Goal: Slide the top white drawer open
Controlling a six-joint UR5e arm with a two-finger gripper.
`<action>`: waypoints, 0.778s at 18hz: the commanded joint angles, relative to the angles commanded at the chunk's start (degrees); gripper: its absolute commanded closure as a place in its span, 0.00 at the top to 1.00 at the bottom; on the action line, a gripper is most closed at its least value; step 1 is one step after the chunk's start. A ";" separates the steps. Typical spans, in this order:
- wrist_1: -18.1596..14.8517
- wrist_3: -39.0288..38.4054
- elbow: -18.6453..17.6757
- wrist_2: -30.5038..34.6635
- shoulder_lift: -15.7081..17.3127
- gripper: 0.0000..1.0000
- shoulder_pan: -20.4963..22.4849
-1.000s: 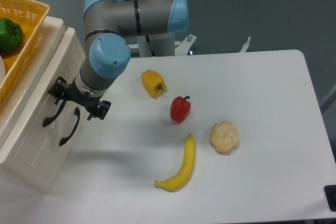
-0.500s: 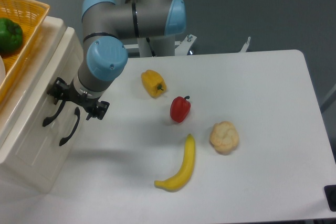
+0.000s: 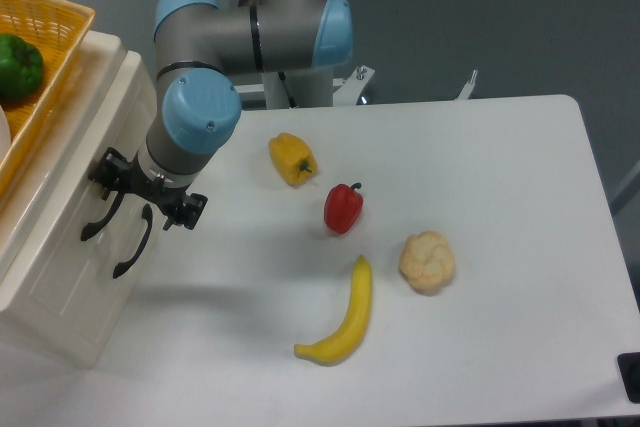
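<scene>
My gripper (image 3: 143, 194) sits at the top white drawer's (image 3: 75, 182) black handle (image 3: 100, 215), grasp impossible to tell; the drawer looks unopened, the pull remains.

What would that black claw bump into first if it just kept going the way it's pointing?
Most likely the top white drawer: the claw points at the cabinet front, right by that drawer's curved black handle. Depth is hard to judge from this angle.
</scene>
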 joint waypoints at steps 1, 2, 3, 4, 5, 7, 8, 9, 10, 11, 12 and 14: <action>0.00 0.00 0.09 1.32 0.00 1.00 -0.61; 0.00 0.00 0.09 2.47 -0.09 1.00 -1.31; 0.00 0.00 0.09 3.09 -0.09 1.00 -1.41; 0.00 0.00 0.09 3.18 -0.09 1.00 -1.50; 0.00 0.09 0.09 3.18 0.00 1.00 -1.50; 0.00 0.00 0.18 3.18 0.00 1.00 -1.41; 0.00 0.09 0.18 3.18 0.00 1.00 -1.50; 0.00 0.09 0.26 3.18 0.00 1.00 -1.50; 0.00 0.09 0.26 3.18 0.09 1.00 -1.41; 0.00 0.09 0.35 3.18 0.09 1.00 -1.41; 0.00 0.00 0.35 3.18 0.09 1.00 -1.41; 0.00 0.09 0.44 3.18 0.09 1.00 -1.41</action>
